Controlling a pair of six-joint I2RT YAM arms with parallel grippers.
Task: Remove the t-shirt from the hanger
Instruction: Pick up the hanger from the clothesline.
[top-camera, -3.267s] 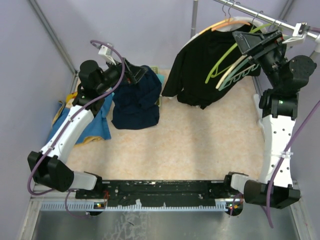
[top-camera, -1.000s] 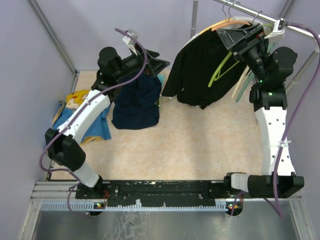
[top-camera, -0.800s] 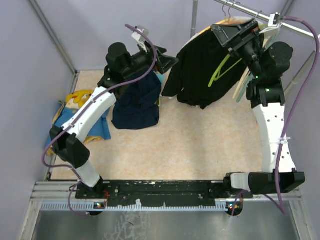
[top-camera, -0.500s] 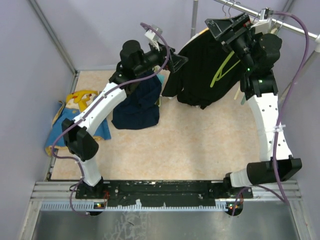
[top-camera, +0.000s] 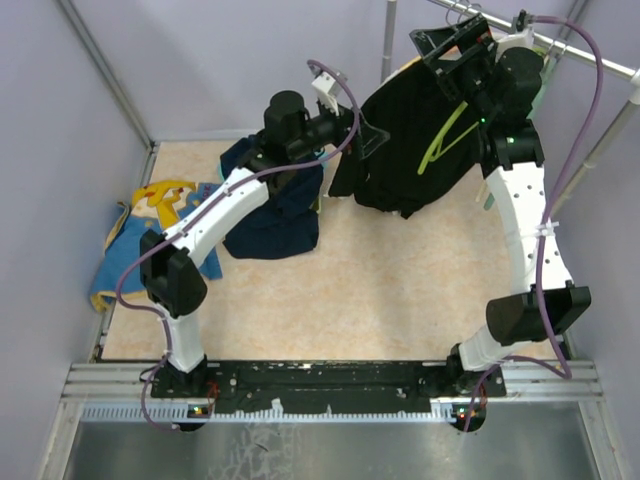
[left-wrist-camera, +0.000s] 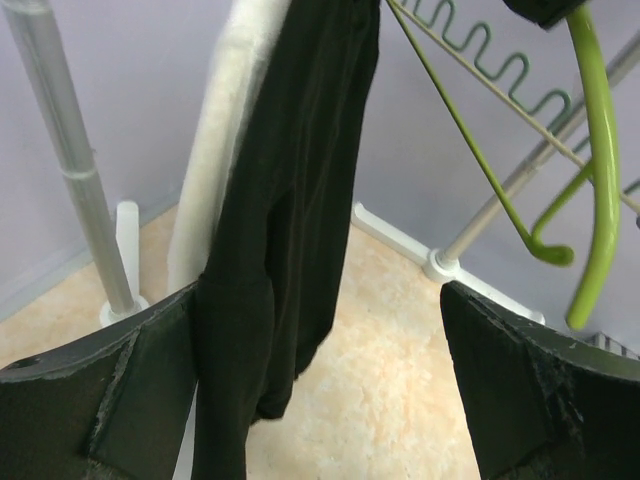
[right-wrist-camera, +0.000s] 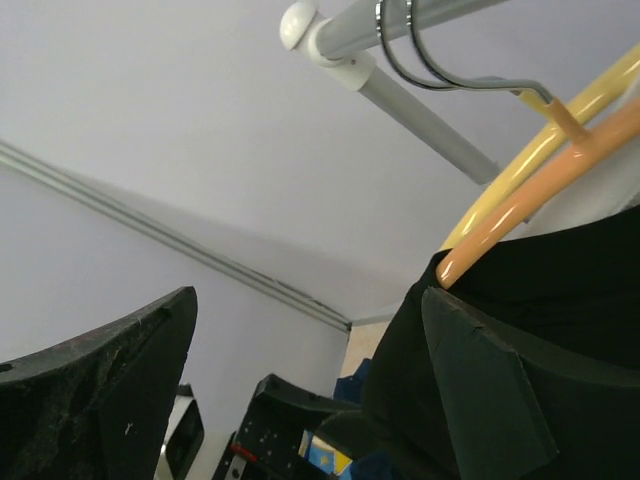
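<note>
Black t-shirt (top-camera: 398, 150) hangs, left arm (top-camera: 215, 205) stretched beside, right arm (top-camera: 525, 220) raised high.

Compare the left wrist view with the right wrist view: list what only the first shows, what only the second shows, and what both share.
Only the left wrist view shows a lime-green hanger. Only the right wrist view shows the rail, chrome hooks over it, an orange hanger and a yellow hanger. Both show the black t-shirt hanging, the rack's upright pole, the sandy floor, the lilac wall, and open jaws in front: the left gripper in one, the right gripper in the other.
</note>
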